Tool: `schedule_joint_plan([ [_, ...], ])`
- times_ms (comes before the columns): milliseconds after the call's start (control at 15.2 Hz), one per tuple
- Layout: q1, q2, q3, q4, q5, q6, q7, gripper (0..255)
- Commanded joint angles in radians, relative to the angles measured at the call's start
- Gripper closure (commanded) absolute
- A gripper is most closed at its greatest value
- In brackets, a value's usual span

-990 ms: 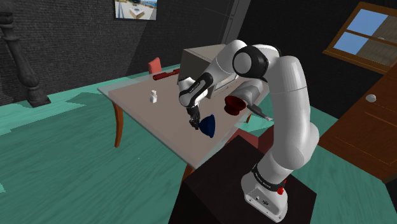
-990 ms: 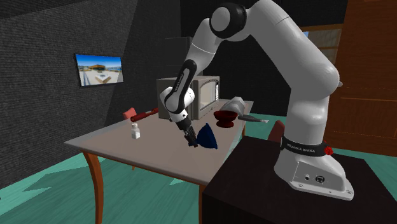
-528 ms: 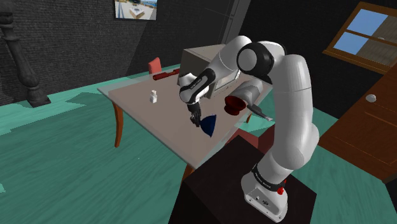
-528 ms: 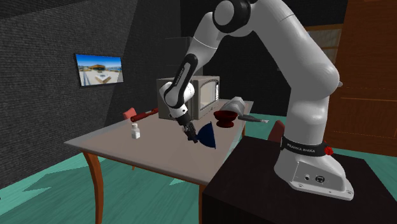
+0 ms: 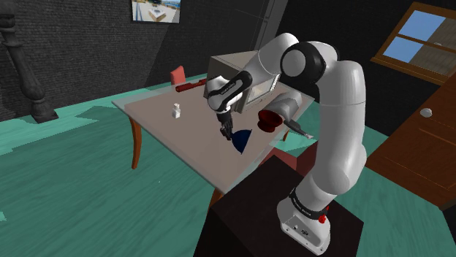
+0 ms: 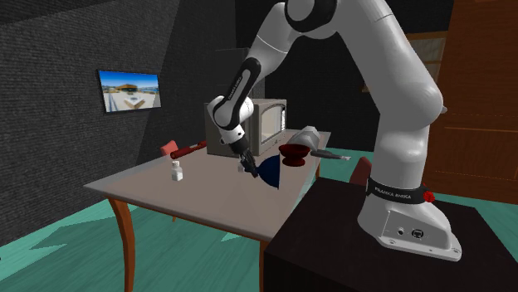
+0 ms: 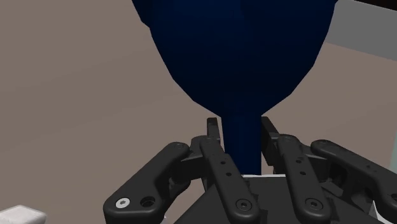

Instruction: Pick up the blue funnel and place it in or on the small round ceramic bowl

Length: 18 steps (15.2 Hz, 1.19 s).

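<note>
Tool [image 7: 240, 124] is clenched on the narrow spout of the blue funnel [image 7: 235, 51], one finger against each side of the spout. The funnel's long axis runs in line with the fingers. The spout points back into the tool and the wide mouth points away from it. In the shoulder view the funnel hangs tilted over the tabletop [image 5: 168, 130], wide end to the tool's lower right. The dark red bowl [image 5: 269, 120] stands near, apart from the funnel.

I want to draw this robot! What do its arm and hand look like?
The arm is white, with dark joints. Near its base sit a black band with white lettering and a red knob. The gripper is all black, with two fingers.
</note>
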Motion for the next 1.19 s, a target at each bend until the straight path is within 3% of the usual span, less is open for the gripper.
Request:
schedule_joint_plan([
  [0,0.001,-0.021,0.0,-0.001,0.001,-0.02,-0.004,255],
  [1122,0.007,-0.185,0.0,0.008,0.007,-0.19,-0.039,255],
])
